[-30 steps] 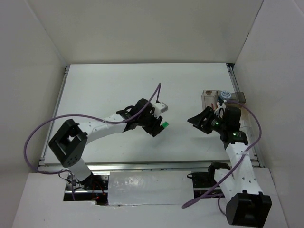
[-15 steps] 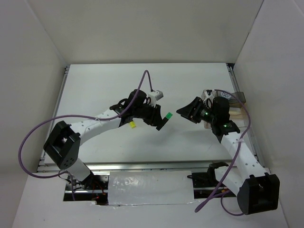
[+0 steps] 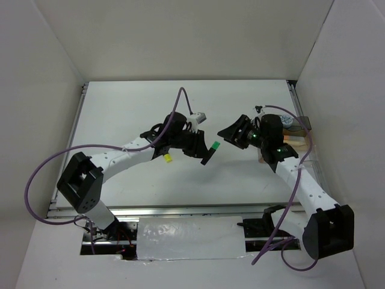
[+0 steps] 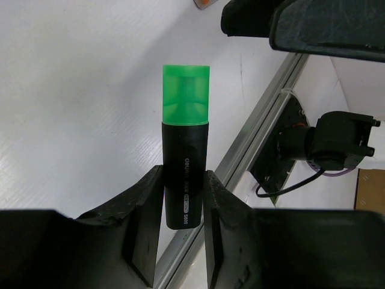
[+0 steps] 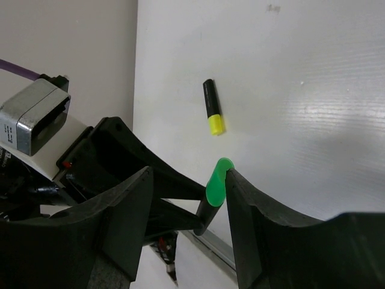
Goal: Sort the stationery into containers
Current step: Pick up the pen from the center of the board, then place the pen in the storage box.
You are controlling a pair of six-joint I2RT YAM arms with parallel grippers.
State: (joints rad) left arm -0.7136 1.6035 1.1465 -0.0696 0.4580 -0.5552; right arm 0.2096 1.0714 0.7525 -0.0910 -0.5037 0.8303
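left hand clamped on green-capped highlighter, raised over worktop | right hand jaws apart, green cap just ahead of them | yellow-capped highlighter lying beside left arm, outside left wrist view | organiser in top view, partly behind right arm

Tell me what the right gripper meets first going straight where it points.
The green cap of the highlighter held by the left gripper: it shows just ahead of the open right gripper, though depth is unclear.
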